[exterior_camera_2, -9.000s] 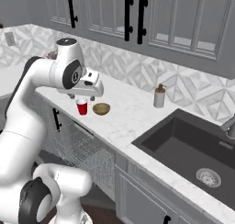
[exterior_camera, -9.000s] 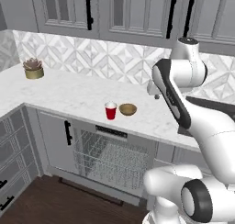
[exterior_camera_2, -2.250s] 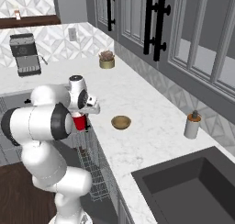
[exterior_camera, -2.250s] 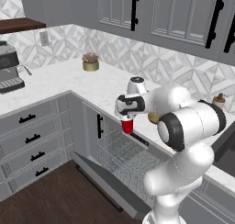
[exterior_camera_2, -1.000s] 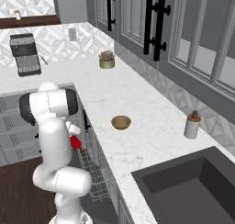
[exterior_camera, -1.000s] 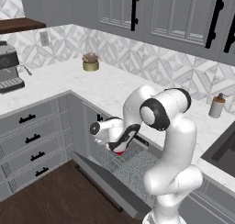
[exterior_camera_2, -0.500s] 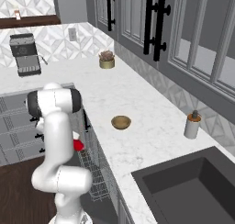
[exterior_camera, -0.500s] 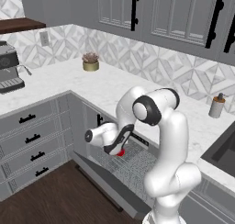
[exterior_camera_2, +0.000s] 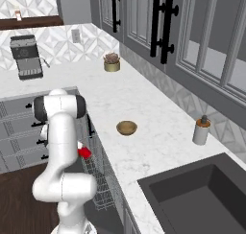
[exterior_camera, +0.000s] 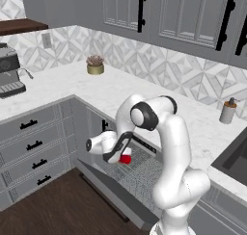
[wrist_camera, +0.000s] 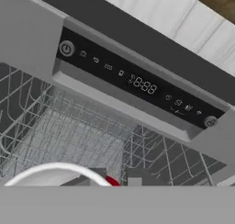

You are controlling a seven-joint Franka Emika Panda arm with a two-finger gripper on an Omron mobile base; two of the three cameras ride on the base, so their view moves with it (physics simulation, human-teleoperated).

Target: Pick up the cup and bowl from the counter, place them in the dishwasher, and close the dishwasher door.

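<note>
The gripper (exterior_camera: 123,154), jaws closed on the cup (exterior_camera: 126,158), holds it low over the dishwasher (exterior_camera: 144,169) rack; judged next: release there, then fetch the bowl (exterior_camera_2: 127,127) from the counter (exterior_camera_2: 144,146).

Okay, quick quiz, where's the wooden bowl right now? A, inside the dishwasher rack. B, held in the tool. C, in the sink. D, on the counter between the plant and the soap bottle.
D: the bowl sits on the white counter, apart from the plant and soap bottle, while the tool holds the red cup over the dishwasher rack.
</note>
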